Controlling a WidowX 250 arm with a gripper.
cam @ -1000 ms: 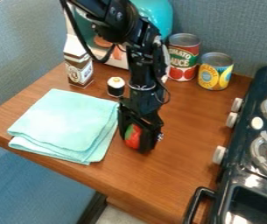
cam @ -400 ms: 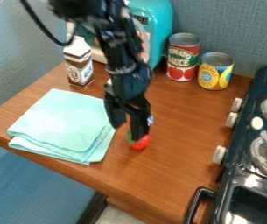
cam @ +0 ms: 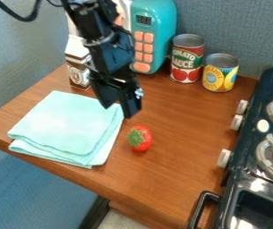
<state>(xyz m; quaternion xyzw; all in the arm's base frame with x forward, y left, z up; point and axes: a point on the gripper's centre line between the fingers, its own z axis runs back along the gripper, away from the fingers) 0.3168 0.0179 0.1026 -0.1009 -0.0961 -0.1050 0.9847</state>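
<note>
With the folded cloth (cam: 66, 125) as my landmark, I have the gripper (cam: 119, 112) over its right edge in the view, fingers parted and holding nothing. Right of the cloth, close by, the red toy strawberry (cam: 141, 139) lies on the wooden table (cam: 168, 179), green leaves showing. Behind the cloth I see a brown-and-white carton (cam: 77, 67); the tomato sauce can (cam: 187, 58) is farther back and right of it, and the toy stove (cam: 246, 165) well to its right.

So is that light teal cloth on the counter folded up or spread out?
Folded: the light teal cloth lies as a flat pad, with stacked layers showing along its near edge.
</note>
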